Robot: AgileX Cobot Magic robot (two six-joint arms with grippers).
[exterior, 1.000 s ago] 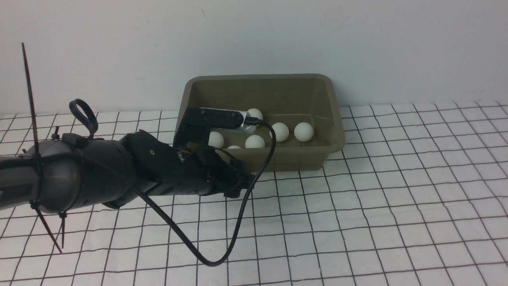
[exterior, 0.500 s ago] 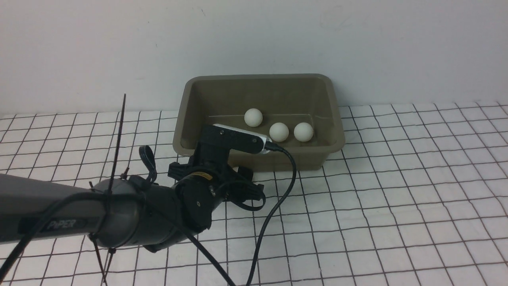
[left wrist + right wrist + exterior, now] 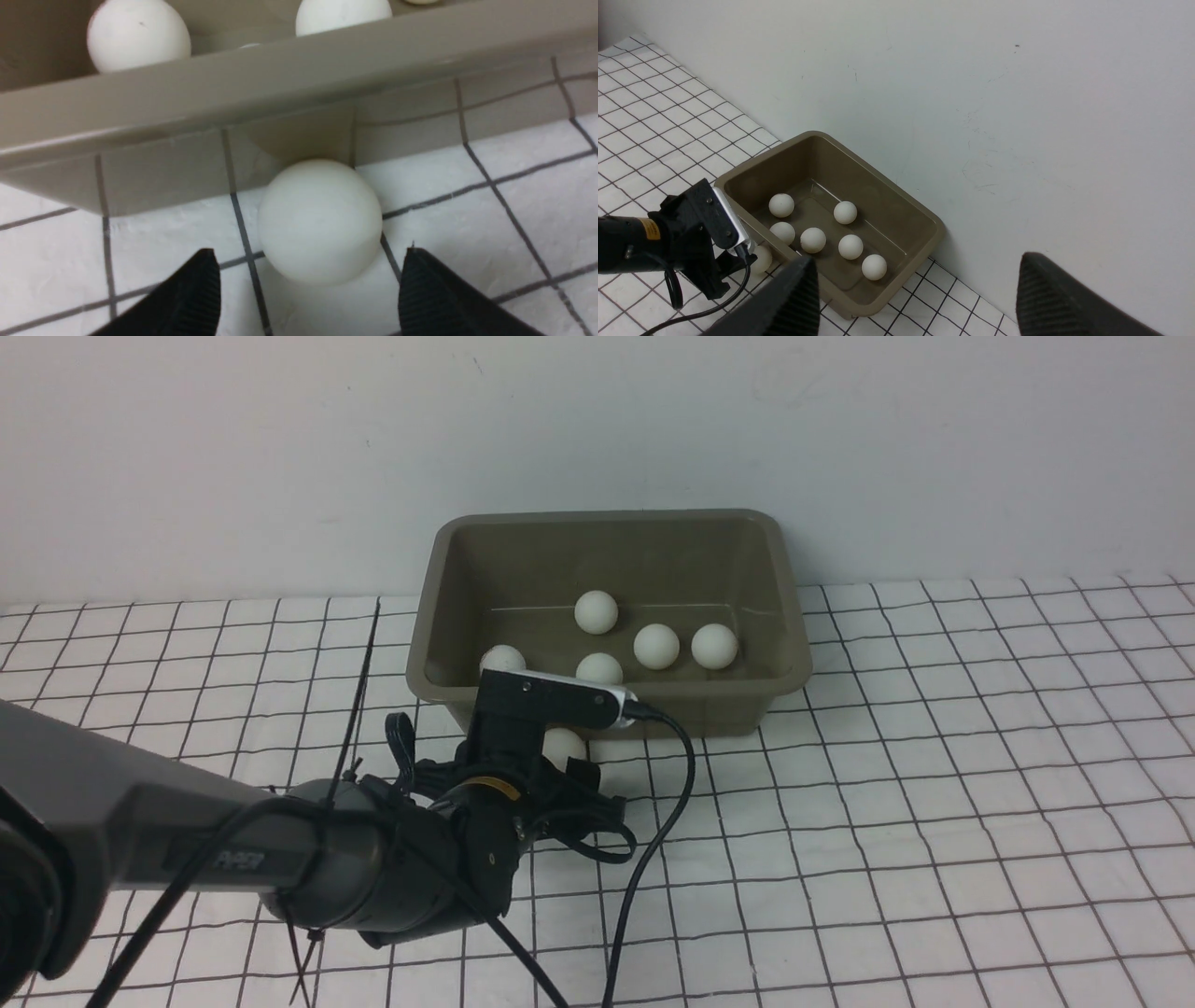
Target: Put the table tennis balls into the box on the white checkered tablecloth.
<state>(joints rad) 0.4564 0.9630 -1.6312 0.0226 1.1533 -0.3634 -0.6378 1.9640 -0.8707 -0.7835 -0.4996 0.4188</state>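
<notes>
Balls' look: your table tennis balls point(image 3: 656, 646) are small, matte white spheres; one in the left wrist view carries a tiny dark fleck.
Balls in the box: the right wrist view shows you six on the floor of the box point(image 3: 789, 616). They lie spread from its left part to near its right end, some close together, none stacked.
Loose ball: one ball point(image 3: 320, 221) lies outside on the white checkered tablecloth point(image 3: 934, 803). It is just beside the box's near wall, towards the left end. You cannot tell whether it touches the wall.
Box look: an olive-grey plastic tub with rounded corners, a flared rim and sloping walls.
Box axis: it stands upright with its open side up. Its long axis runs left to right, along the wall point(image 3: 840, 448) at the far edge.
Left gripper: your left gripper point(image 3: 308, 275) is released, with its black ribbed fingers point(image 3: 198, 294) spread wide. They sit low over the cloth on the near side of the loose ball, one to each side, and neither touches it.
Right gripper: your right gripper point(image 3: 915, 275) is also released and grasps nothing. It hangs high in the air, looking down on the box.
Around: the left arm point(image 3: 187, 859) reaches in from the near left. It carries a wrist camera point(image 3: 551, 698), and a black cable point(image 3: 653, 821) loops down from that camera over the cloth.
In the way: the box's near wall stands between the loose ball and the inside. In the front view the wrist camera covers part of that ball.
</notes>
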